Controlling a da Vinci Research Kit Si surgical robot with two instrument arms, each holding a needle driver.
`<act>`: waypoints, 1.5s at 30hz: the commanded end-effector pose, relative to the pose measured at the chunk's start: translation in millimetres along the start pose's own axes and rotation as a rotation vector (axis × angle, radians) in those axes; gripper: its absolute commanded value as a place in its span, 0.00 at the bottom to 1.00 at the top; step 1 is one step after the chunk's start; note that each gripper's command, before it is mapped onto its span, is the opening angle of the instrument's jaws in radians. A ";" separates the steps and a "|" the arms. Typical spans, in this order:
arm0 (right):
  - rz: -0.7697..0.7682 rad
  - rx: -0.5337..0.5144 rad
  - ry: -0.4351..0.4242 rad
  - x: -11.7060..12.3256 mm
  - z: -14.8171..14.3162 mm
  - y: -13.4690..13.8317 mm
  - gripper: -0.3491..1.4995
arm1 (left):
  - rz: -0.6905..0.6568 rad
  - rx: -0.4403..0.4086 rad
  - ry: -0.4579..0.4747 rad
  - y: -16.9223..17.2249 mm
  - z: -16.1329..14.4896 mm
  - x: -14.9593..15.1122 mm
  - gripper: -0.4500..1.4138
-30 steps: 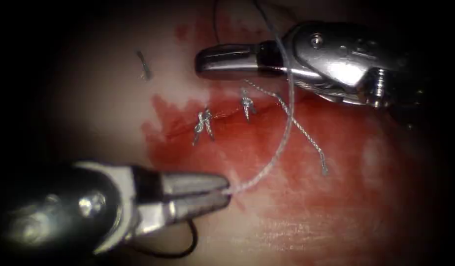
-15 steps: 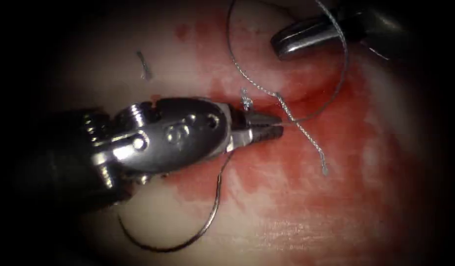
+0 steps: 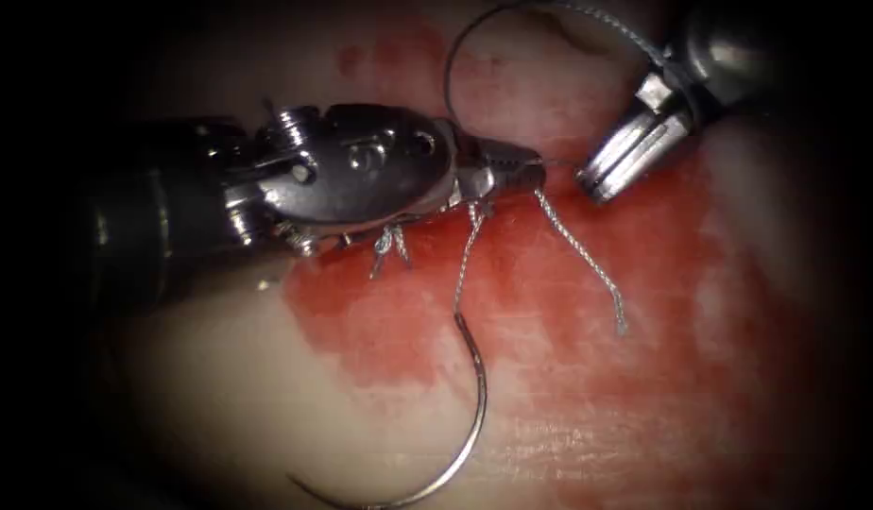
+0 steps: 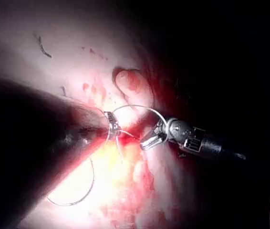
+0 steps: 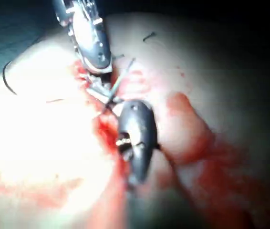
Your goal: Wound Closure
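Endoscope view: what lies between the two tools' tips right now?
A short stretch of thread bridges the gap between the left tool and the right tool, over tissue wet with red fluid. The needle lies free, below.

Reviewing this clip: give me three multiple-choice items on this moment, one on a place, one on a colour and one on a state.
1. Where is the needle?
A. Lying free on the tissue
B. Gripped at mid-curve
C. Driven through the cut

2. What colour is the fluid on the tissue?
A. Green
B. Red
C. Blue

3. What is the left tool doing?
A. Open, holding nothing
B. Shut on the needle
C. Shut on the thread

Answers:
1. A, its whole curve lies bare, away from both tools.
2. B, a red stain spreads around the stitches.
3. C, its tips pinch thread.

Whether the right tool holds anything cannot be made out.
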 end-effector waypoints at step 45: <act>-0.172 0.366 -0.596 -4.2 4.4 -0.9 0.00 | -0.012 -0.022 -0.018 1.3 -0.8 -0.5 0.05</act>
